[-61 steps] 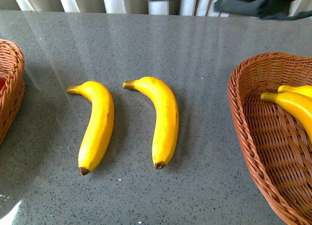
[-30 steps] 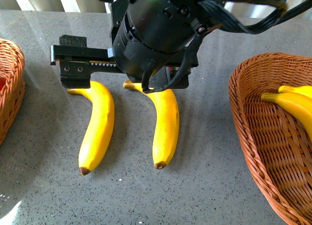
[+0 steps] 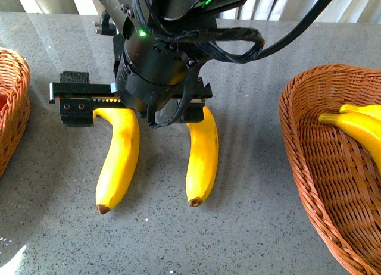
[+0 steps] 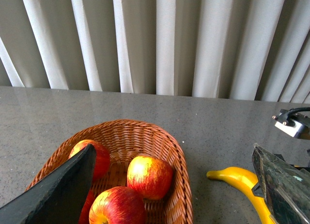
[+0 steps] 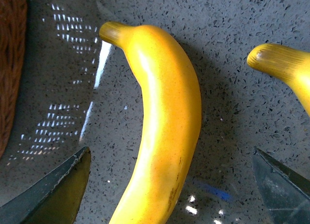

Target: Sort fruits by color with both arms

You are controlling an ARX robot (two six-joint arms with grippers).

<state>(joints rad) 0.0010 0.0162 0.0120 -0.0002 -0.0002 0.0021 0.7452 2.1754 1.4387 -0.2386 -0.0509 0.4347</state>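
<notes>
Four bananas (image 3: 119, 162), four apples (image 4: 150, 175), two baskets (image 3: 309, 168)

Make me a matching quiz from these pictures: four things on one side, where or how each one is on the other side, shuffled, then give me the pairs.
Things:
1. apples
2. right basket
3. right gripper
4. right loose banana

Places or states:
A. open, the left loose banana between its fingers
B. on the grey tabletop, stem hidden by the arm
C. in the left basket
D. holds two bananas

Pairs: 1-C, 2-D, 3-A, 4-B.
</notes>
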